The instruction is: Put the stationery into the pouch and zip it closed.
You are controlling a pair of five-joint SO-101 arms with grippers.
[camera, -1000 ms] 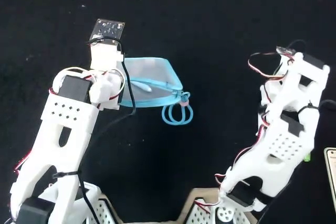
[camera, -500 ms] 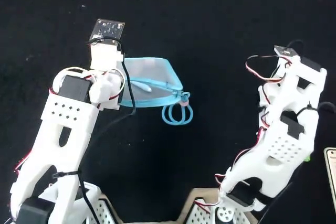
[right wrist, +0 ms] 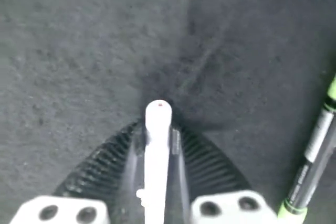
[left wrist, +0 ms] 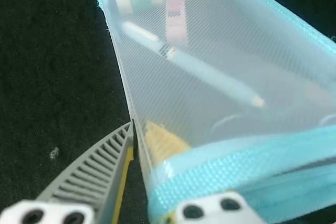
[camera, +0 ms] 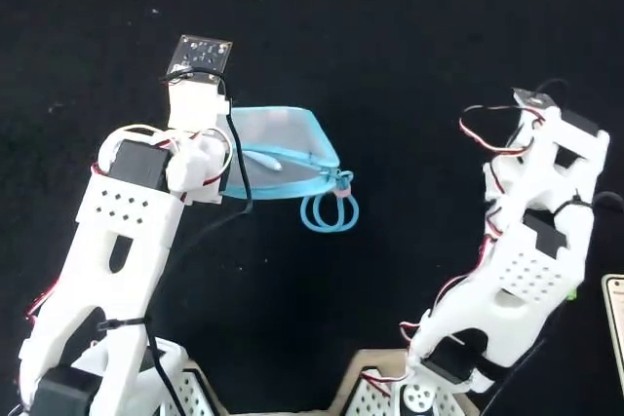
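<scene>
A translucent pouch (camera: 283,148) with cyan trim lies left of the table's middle, its cyan loop cord (camera: 330,211) at its right corner. Through the mesh in the left wrist view I see a light blue pen (left wrist: 210,74), a pink-and-white piece (left wrist: 176,9) and a yellow item (left wrist: 160,140) inside the pouch (left wrist: 252,40). My left gripper (left wrist: 140,148) is shut on the pouch's trimmed edge. My right gripper (right wrist: 157,129) is shut on a white pen-like stick (right wrist: 156,177), just above the black table. A green marker (right wrist: 311,156) lies beside it.
The right arm (camera: 531,250) stands at the table's right side, with the green marker's tip (camera: 569,290) showing past it. A pale flat object (camera: 614,309) sits at the right edge. Black cloth covers the table between the arms.
The right arm's wrist moved slightly down. The left arm and the pouch have not moved.
</scene>
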